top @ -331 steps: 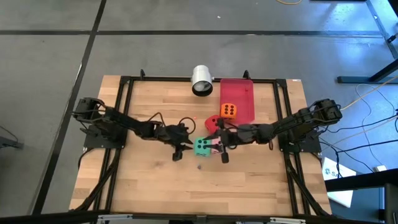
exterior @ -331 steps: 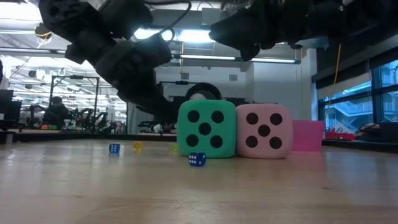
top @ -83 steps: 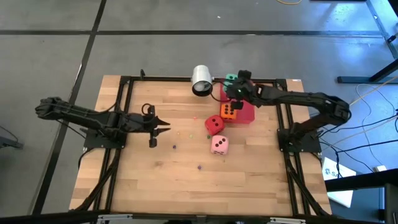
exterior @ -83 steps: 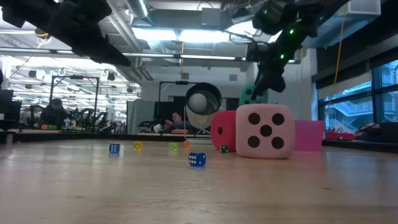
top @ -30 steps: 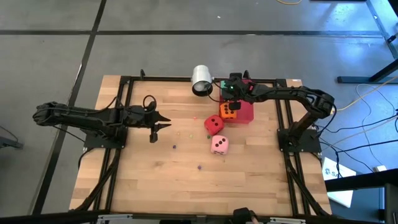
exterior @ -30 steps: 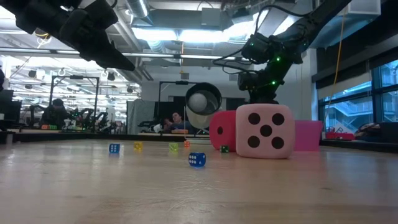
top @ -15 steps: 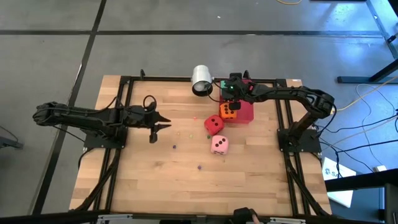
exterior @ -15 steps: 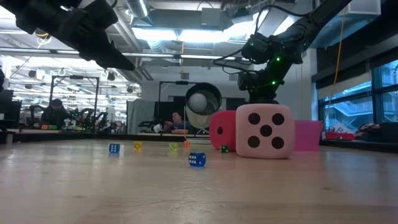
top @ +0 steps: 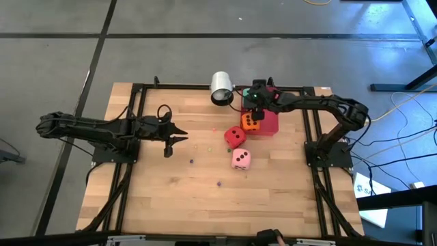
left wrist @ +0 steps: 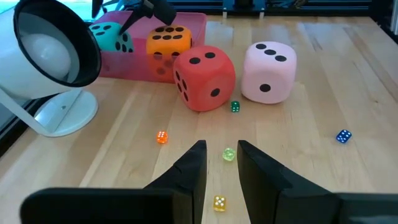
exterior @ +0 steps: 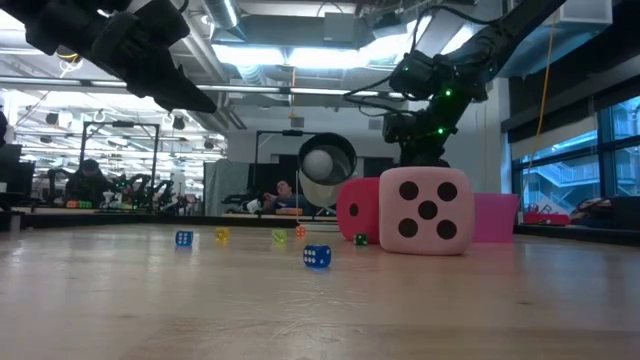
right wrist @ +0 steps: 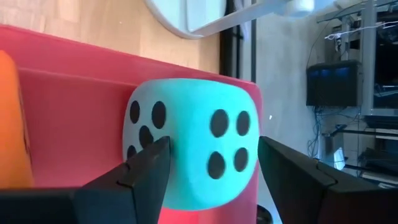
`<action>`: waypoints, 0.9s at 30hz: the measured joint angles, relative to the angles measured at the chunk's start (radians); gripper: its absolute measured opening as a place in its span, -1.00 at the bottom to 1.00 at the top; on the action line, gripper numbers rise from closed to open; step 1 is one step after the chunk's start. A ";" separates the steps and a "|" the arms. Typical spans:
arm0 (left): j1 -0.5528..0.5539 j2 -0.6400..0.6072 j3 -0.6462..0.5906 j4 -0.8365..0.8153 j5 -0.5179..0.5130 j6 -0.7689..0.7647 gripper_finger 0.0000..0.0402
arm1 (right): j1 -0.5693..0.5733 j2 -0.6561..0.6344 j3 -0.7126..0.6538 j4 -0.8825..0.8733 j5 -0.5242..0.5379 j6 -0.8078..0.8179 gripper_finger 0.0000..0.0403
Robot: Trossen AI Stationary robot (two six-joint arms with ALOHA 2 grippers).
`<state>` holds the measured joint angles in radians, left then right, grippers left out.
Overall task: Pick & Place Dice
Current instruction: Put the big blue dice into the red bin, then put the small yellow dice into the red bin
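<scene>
The green die (right wrist: 199, 149) sits in the red tray (top: 270, 121), in its far corner beside the white lamp (top: 221, 87). My right gripper (right wrist: 211, 149) is open over it, one finger on each side, slanting down. The orange die (top: 251, 121) rests in the tray's near left part. The red die (top: 235, 137) and the pink die (top: 240, 158) stand on the wood nearer the front. My left gripper (top: 179, 137) hovers at the table's left, slightly open with nothing between its fingers. My right gripper's fingers flank the green die's two side faces, coming from above at a slant. One finger (right wrist: 146, 168) overlaps the die's pip face in the wrist view, and the other stands clear of it. I cannot tell whether the gripper touches the die.
Several tiny dice lie scattered on the wood in front of my left gripper, among them a blue one (left wrist: 342, 136) and an orange one (left wrist: 161, 137). The lamp stands on its base at the far edge. A black frame (top: 136, 92) borders the table.
</scene>
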<state>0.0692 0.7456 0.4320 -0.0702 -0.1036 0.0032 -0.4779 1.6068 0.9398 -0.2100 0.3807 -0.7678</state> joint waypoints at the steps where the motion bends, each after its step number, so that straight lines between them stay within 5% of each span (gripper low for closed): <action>1: 0.000 0.000 0.000 0.000 0.000 0.000 -0.58 | 0.003 -0.007 0.000 0.000 0.010 0.000 0.19; 19: 0.000 0.000 0.000 -0.001 0.000 0.000 -0.58 | 0.088 -0.255 0.000 -0.044 0.057 0.172 0.19; 27: 0.000 0.000 0.000 -0.009 -0.002 0.000 -0.58 | 0.140 -0.389 0.002 -0.182 0.157 0.238 0.19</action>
<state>0.0692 0.7460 0.4320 -0.0795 -0.1058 0.0036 -0.3384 1.2181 0.9417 -0.3919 0.5380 -0.5293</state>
